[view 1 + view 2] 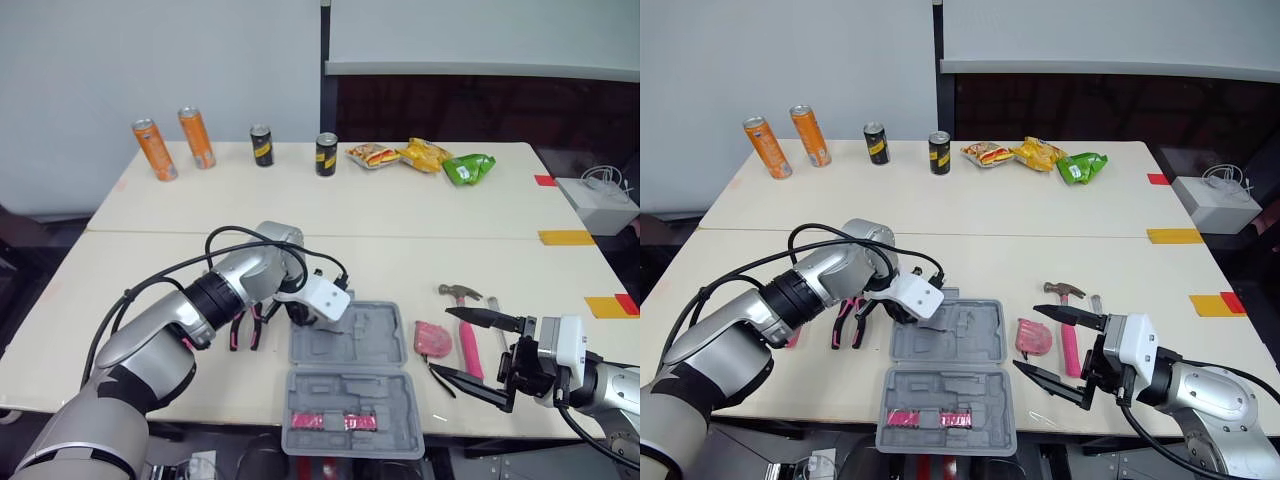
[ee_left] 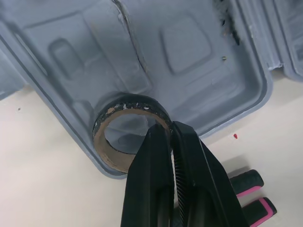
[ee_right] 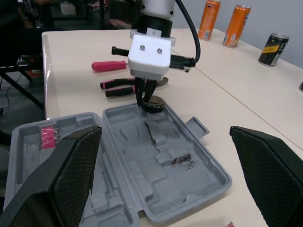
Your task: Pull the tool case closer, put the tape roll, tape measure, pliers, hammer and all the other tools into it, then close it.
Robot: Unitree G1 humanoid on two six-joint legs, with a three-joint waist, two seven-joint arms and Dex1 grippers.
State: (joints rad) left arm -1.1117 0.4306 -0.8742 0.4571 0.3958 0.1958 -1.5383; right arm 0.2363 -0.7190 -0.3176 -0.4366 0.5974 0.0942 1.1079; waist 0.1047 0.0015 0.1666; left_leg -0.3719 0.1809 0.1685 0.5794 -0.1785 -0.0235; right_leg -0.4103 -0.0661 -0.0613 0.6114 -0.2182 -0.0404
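The grey tool case (image 1: 352, 345) lies open near the table's front edge, with a pink insert (image 1: 333, 421) in its near half. My left gripper (image 2: 169, 130) is shut on the wall of the dark tape roll (image 2: 106, 146), holding it at the far left corner of the case's far half (image 3: 152, 102). Pink-handled pliers (image 1: 245, 328) lie just left of the case. To the right of the case are a pink tape measure (image 1: 432, 340) and a pink-handled hammer (image 1: 465, 340). My right gripper (image 1: 440, 340) stands open beside them, holding nothing.
A red-handled screwdriver (image 3: 109, 65) lies left of the pliers. A small grey tool (image 1: 497, 320) rests right of the hammer. Several drink cans (image 1: 155, 150) and snack bags (image 1: 425, 155) line the far edge. A white box (image 1: 598, 205) sits at the far right.
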